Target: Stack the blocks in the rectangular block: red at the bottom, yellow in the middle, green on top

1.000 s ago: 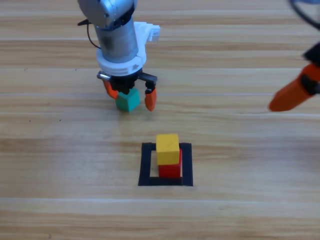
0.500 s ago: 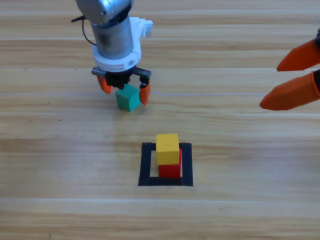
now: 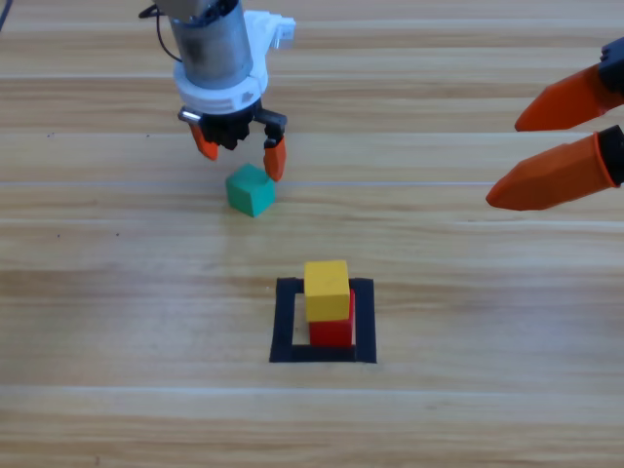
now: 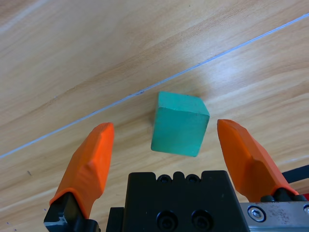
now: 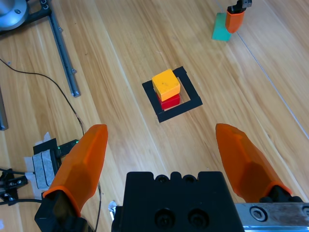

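A pale wooden plank desk with long straight seams carries everything, and the right wrist view shows a grey metal frame and black cables lying along one side; no writing can be read. The left pincer hovers wide open and empty just above the small matte teal-green cube, which sits tilted on the wood between the jaws, touching neither. The right pincer waits open at the right edge, well apart from the square black-tape frame where the small plain yellow cube sits on the small bright red cube

Yellow on red inside rectangular block; green behind-left.
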Robot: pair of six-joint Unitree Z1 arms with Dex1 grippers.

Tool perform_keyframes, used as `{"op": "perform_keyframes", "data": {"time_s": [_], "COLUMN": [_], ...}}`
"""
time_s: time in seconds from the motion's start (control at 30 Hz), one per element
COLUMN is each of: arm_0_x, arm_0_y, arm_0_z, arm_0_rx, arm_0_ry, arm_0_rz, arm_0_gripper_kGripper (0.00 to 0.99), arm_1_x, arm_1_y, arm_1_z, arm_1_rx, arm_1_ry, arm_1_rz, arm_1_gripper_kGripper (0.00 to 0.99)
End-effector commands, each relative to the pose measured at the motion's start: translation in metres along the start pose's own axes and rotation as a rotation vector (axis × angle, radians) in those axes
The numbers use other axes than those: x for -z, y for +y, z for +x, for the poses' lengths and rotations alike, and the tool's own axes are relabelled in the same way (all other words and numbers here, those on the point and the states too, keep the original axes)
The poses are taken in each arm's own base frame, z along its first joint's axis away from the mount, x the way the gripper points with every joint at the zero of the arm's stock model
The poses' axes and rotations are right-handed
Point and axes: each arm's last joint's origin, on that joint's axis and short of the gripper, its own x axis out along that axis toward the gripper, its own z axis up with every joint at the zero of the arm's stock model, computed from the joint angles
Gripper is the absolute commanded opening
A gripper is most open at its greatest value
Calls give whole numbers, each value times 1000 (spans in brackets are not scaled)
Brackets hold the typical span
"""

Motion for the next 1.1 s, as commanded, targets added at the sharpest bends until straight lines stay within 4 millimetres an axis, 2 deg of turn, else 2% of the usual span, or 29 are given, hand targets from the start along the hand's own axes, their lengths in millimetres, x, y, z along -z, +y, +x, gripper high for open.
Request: {"op": "perform_keyframes", "data": {"time_s": [0.03,0.37,0.57,0.67,0.83,0.9,1.03,1.1], "arm_0_x": [0,1,3,4,4,3,2,4], "arm_0_y": [2,-2,-17,-21,-27,-29,-29,-28], "arm_0_z": [50,61,67,73,81,81,79,79], "arm_0_rx": [-2,12,12,10,10,12,8,-5], "arm_0_ry": [104,124,132,141,148,142,139,151], "arm_0_rz": [5,48,80,87,94,97,91,85], "arm_0_gripper_kGripper": [940,948,943,897,733,578,167,46], "arm_1_x": [9,12,11,11,11,10,10,10], "arm_1_y": [3,6,9,12,13,13,12,12], "arm_1_z": [18,16,10,5,4,4,4,5], "arm_1_rx": [-65,-85,-77,-78,-84,-84,-81,-80], "arm_1_ry": [42,14,-17,-29,-34,-34,-38,-36], "arm_1_rz": [3,-12,-10,-7,-10,-15,-20,-19], "arm_1_gripper_kGripper": [988,986,989,989,989,990,990,990]}}
